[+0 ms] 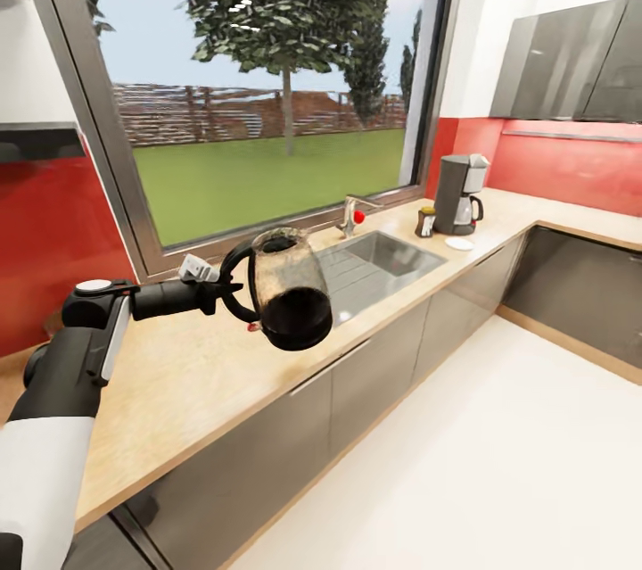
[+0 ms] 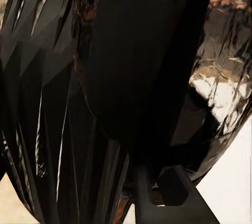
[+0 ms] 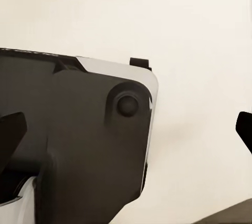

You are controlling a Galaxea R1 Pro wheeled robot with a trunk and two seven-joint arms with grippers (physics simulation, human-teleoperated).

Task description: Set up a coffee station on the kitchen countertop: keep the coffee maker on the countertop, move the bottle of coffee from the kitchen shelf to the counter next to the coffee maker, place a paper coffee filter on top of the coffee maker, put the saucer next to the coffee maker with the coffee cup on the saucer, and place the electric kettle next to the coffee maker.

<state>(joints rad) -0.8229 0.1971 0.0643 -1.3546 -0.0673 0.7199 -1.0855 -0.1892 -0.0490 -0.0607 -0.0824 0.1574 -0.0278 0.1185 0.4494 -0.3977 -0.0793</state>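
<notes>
Pale wooden counter [image 1: 205,374] is running clear toward the steel sink [image 1: 379,265]; the left fingers [image 1: 234,289] are gripping the glossy dark kettle [image 1: 287,289] above its edge. Right fingers: open and empty.

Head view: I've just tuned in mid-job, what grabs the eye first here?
The dark glass electric kettle, held by its handle in the left gripper, hangs tilted over the wooden countertop just short of the sink. Far along the counter stands the coffee maker, with a small bottle beside it and a white saucer in front. Behind it all, a big window shows a lawn and tree.
</notes>
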